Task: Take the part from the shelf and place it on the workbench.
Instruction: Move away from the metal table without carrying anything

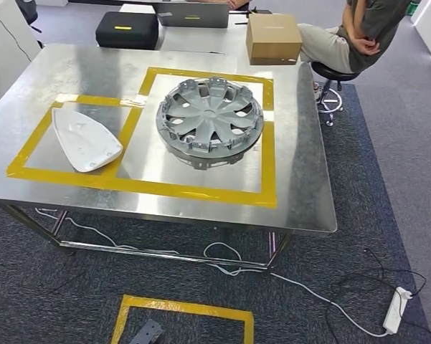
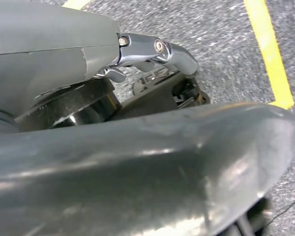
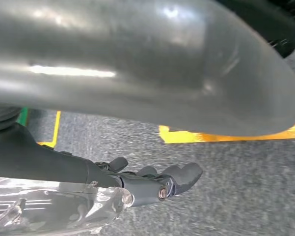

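L hand (image 2: 153,54) and R hand (image 3: 157,184) both hang over carpet w/ fingers apart, grasping nothing; beyond, on steel workbench (image 1: 305,186), white part (image 1: 83,140) lies toward the left edge inside yellow tape, grey wheel cover (image 1: 209,122) in the taped square nr the right edge, cardboard box (image 1: 273,39) by far right corner.

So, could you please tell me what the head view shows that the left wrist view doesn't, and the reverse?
Head view alone: the workbench carrying a grey wheel cover and a white part, plus a seated person behind. Left wrist view alone: the left hand, hanging over the floor. Both: grey carpet marked with yellow tape.
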